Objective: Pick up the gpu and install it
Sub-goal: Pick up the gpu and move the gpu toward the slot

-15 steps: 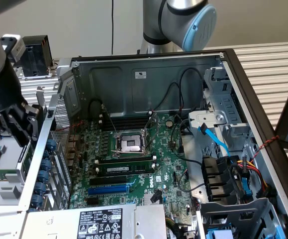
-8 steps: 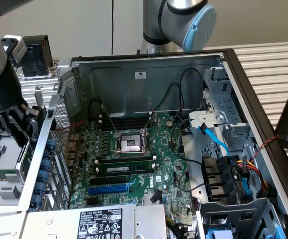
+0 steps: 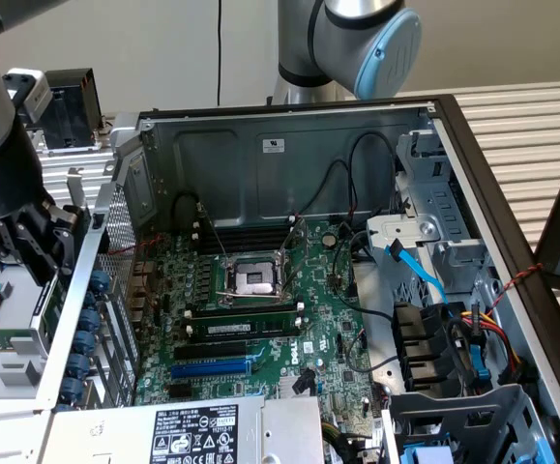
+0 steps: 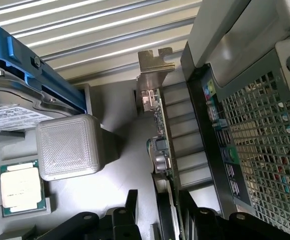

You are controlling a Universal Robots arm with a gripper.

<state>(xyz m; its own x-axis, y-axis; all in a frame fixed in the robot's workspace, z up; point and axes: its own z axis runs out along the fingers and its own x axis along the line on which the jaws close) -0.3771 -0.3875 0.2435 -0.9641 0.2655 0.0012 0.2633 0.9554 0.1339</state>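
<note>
At the exterior view's left, the gripper (image 3: pixel 43 242) hangs just outside the open case (image 3: pixel 221 174). In the wrist view its fingers (image 4: pixel 129 205) stand wide, one on each side of the gpu (image 4: pixel 160 150), which stands on edge in a grey tray (image 4: pixel 119 110) beside the case's rear grille (image 4: pixel 265 150). The card looks light, stiff and fragile. It is best pinched across its flat faces, clear of the bracket (image 4: pixel 152 65)

Plain beige wall (image 3: pixel 163 39) well behind your end effector (image 4: pixel 157 200), black cable (image 3: pixel 220 48) hanging down it. Ribbed aluminium bench (image 4: pixel 109 30) runs beneath and beyond the end effector. Even light, soft shadows.
</note>
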